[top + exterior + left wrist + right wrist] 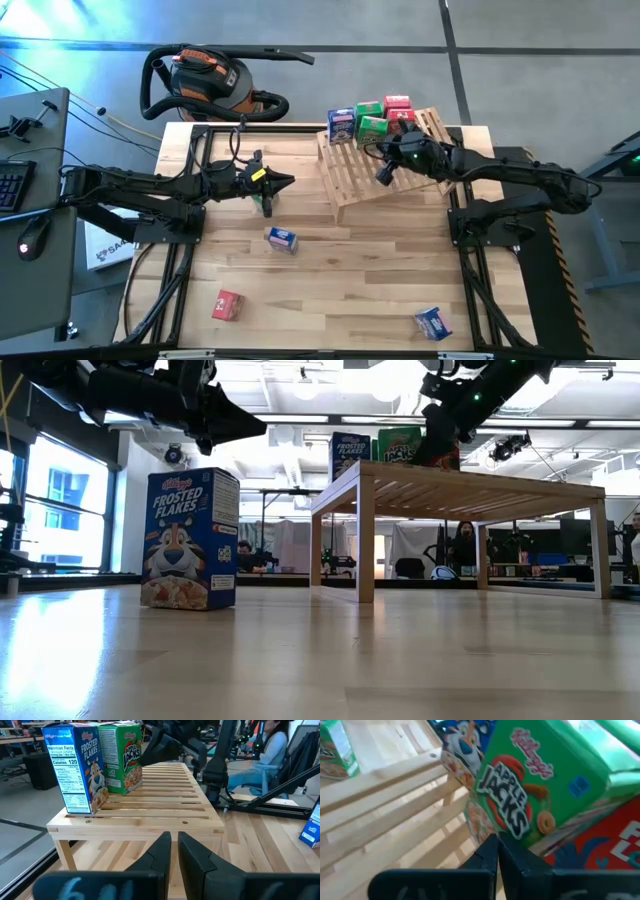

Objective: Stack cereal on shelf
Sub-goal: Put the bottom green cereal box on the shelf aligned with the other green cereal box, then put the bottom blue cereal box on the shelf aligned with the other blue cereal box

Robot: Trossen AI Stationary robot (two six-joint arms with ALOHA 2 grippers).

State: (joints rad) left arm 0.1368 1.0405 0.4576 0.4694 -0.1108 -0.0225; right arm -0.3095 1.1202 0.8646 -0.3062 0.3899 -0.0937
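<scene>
Nearest the table's (340, 290) front edge: one red cereal box (228, 305) toward the left and one blue cereal box (433, 323) toward the right, both lying apart on bare planks. Mid-table: a second blue box (283, 239), standing upright alone, well clear of the rack. Left gripper (283, 182): hovering above the table just left of the shelf (352, 180), fingers drawn together, holding nothing. A small green object (267, 203) sits just below it; what it is cannot be told. Shelf: light slatted wooden rack, right of centre toward the far edge. Right gripper (384, 172): over the shelf slats, fingers closed together and empty, tips right beside a green Apple Jacks box (530, 795). Far end of shelf: cluster of boxes, namely a blue Frosted Flakes box (341, 124), two green boxes (371, 120) and red boxes (398, 106), packed close together. Beyond the table: an orange and black shop vacuum (210, 82) on the floor.
</scene>
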